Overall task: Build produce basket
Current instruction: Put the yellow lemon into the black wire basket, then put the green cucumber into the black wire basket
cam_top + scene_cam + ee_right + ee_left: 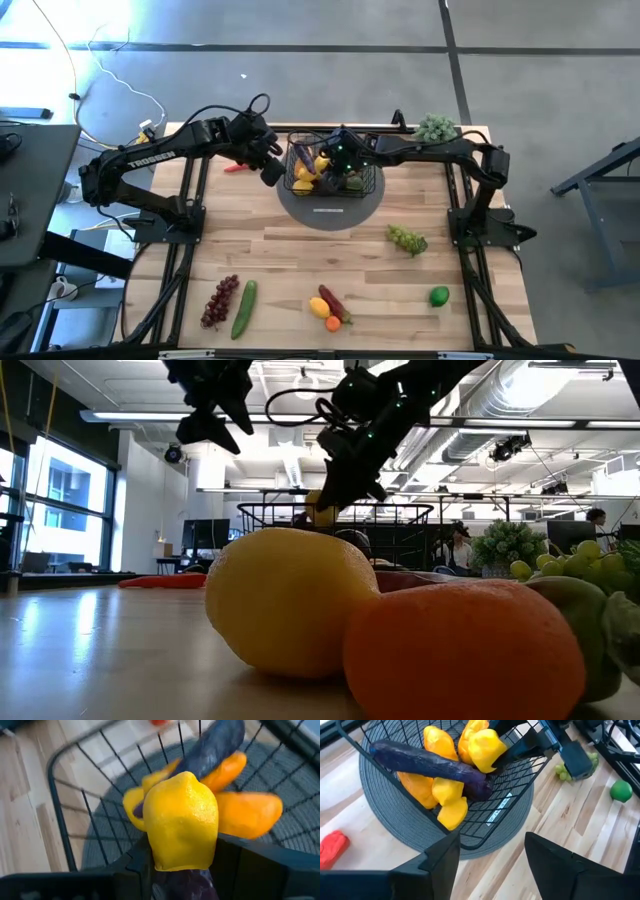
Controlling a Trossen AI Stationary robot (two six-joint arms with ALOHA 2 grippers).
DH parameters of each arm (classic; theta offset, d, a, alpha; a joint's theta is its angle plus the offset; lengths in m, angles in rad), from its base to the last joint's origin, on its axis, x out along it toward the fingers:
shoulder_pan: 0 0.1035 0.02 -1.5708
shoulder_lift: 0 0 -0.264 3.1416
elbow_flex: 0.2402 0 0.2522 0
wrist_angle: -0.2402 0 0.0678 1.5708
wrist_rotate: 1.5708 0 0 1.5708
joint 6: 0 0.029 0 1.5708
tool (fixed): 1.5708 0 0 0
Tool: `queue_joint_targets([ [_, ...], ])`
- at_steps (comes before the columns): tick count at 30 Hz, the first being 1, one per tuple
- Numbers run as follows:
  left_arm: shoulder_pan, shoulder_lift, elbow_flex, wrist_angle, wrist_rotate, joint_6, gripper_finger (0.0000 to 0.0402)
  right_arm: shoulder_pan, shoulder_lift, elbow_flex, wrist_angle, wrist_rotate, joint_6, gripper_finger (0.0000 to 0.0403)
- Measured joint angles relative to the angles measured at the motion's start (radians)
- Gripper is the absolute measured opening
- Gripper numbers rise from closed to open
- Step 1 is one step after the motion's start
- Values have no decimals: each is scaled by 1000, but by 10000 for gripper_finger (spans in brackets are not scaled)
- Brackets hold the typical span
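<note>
The black wire basket (300, 185) stands on a round grey mat (330, 212) at the table's far middle. It holds a purple eggplant (430, 765) and several yellow and orange fruits. My right gripper (338, 160) hangs over the basket, shut on a yellow lemon (182, 820); the left wrist view shows that lemon (485, 747) above the fruits. My left gripper (490, 845) hovers open beside the basket's left side (272, 172), with nothing between its fingers. My right gripper pinches the yellow lemon between its two fingers, one on each side of its lower half (157, 852). The fingers slant down from the table's right side. The lemon is lifted clear, over the basket's inside and just above the eggplant.
A red chili (235, 167) lies left of the basket and a potted plant (436, 127) stands at the far right. Green grapes (407, 239) and a lime (438, 296) lie right. Purple grapes (220, 300), a cucumber (243, 308) and a small fruit cluster (328, 305) lie near the front.
</note>
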Motion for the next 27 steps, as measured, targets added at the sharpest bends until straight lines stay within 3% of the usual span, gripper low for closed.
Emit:
queue_joint_targets([
  [5, 0, 0, 0, -19, 4, -35, 215, 1, 13, -1, 17, -76, -5, 119],
  [12, -13, 0, 0, -26, 8, -67, 214, 1, 18, -1, 3, -74, -29, 125],
  [16, -27, 0, 0, -26, 8, -67, 214, 1, 18, -1, 2, -37, -29, 156],
  [27, -72, 0, 0, -26, 8, -68, 214, 1, 18, -1, -11, -78, -30, 240],
])
